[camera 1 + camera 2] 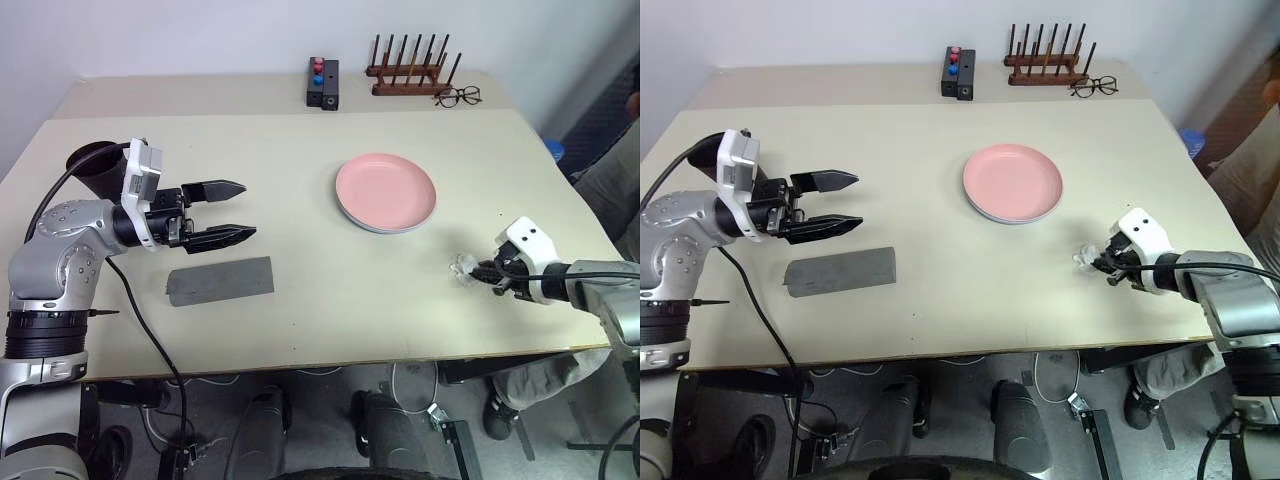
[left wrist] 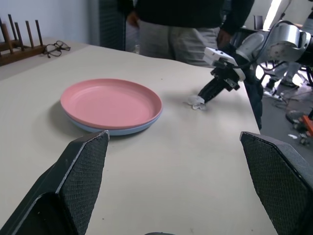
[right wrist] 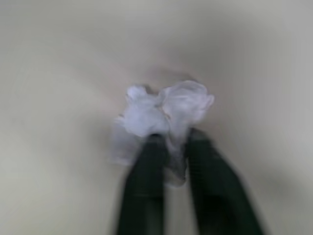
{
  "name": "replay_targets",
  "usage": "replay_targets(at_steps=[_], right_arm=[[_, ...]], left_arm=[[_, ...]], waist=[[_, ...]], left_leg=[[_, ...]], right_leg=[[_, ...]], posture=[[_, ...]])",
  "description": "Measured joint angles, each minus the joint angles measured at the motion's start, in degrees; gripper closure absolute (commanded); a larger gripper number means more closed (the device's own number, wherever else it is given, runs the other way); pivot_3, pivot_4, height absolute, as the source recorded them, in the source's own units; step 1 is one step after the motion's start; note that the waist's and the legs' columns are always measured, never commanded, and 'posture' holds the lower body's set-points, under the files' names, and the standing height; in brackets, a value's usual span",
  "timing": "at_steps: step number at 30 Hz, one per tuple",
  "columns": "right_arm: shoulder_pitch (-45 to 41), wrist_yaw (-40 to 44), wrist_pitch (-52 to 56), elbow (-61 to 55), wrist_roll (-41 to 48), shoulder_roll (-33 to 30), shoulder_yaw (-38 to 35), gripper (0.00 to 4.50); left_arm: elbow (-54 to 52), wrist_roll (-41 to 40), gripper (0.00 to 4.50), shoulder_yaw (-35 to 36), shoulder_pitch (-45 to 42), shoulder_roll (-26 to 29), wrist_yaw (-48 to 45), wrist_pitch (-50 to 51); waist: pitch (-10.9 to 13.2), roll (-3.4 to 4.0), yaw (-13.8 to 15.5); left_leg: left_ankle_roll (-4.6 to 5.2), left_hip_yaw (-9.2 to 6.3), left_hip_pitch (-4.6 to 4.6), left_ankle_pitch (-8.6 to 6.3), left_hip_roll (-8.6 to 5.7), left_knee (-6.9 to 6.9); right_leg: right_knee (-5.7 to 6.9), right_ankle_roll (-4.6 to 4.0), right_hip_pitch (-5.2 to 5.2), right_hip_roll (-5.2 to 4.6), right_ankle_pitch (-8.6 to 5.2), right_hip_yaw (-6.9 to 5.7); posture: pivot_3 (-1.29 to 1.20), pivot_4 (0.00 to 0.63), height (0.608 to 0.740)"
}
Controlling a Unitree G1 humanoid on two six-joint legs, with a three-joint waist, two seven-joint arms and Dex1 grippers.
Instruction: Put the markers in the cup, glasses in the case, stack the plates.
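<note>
Now the right end effector point(image 1: 478, 270) pinches a crumpled white wad point(image 1: 462, 267); the left end effector point(image 1: 235, 210) gapes empty; the case point(image 1: 220, 281) lies lengthwise left-right on the tabletop point(image 1: 330, 300).

A crumpled clear plastic wrapper point(image 1: 462, 266) is pinched in the right gripper over the tabletop's point(image 1: 300, 170) right side. Along the far edge stand a black box point(image 1: 323, 83) and a wooden peg rack point(image 1: 408, 72), thin-framed eyeglasses point(image 1: 458, 96) just beside it.

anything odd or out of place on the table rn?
Not really: the right gripper is shut on a crumpled white scrap near the table's right edge, which is the item it's handling, not stray litter. Otherwise tidy: pink plate sits on the blue plate, case lies flat and closed.
</note>
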Motion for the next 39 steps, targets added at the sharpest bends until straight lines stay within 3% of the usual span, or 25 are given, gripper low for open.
replay_targets(at_steps=[6,15,19,25,33,36,39], right_arm=[[-6.75,-0.20,1.08,-0.22,4.41,1.74,-4.15,4.47],[-19.50,-7.65,-7.77,6.13,1.58,13.90,-2.11,4.47],[-23.86,-11.25,-10.86,14.88,-1.27,20.58,0.65,3.29],[-24.41,-9.95,-13.78,19.82,-3.44,20.68,2.24,0.23],[-25.24,-3.71,-16.32,19.19,-1.22,16.63,-0.66,0.11],[-23.06,2.65,-15.57,11.18,5.22,14.87,-4.42,0.11],[-15.58,10.00,-11.58,0.66,13.59,13.16,-6.59,0.11]], left_arm=[[0.79,0.47,0.00,0.10,-0.01,-0.03,0.76,-1.31],[2.73,2.14,0.00,0.39,-0.24,-1.29,3.75,-4.70],[2.89,2.47,0.00,1.34,-0.04,-1.40,5.54,-6.65],[0.64,2.31,0.00,2.78,3.75,-1.33,7.46,-6.67],[-2.10,2.03,0.00,4.35,5.46,-1.25,9.36,-6.63],[-2.17,2.01,0.00,4.57,6.11,-1.32,9.70,-6.65],[-2.51,2.04,0.00,4.72,6.53,-1.44,10.22,-6.88]], waist=[[0.00,0.00,-0.06],[0.00,-0.01,0.05],[0.01,0.01,-0.22],[0.01,0.01,-0.05],[0.02,0.03,-0.10],[0.01,0.01,-0.01],[-0.01,-0.01,0.22]], left_leg=[[0.00,0.00,0.01,0.00,0.01,-0.01],[0.00,0.00,0.00,0.01,0.00,-0.09],[0.00,0.01,0.01,0.02,0.00,-0.17],[-0.01,0.01,0.01,0.02,-0.03,-0.32],[-0.03,0.01,0.06,0.04,-0.01,-0.39],[-0.03,0.00,0.09,0.03,0.01,-0.43],[-0.03,-0.02,0.09,0.03,0.02,-0.44]], right_leg=[[0.00,0.00,0.00,0.02,0.00,0.00],[-0.01,0.01,-0.02,0.03,0.01,0.00],[0.01,0.02,-0.05,0.03,0.01,0.00],[-0.01,0.04,-0.07,0.03,0.01,-0.01],[-0.01,0.03,-0.08,0.03,0.01,0.00],[0.00,0.05,-0.08,0.06,0.01,-0.02],[0.00,0.06,-0.04,0.05,0.00,-0.03]], posture=[[0.00,0.150,0.740],[0.00,0.150,0.740],[0.00,0.150,0.740],[0.00,0.150,0.740],[0.00,0.150,0.740],[0.00,0.150,0.740],[0.00,0.150,0.740]])
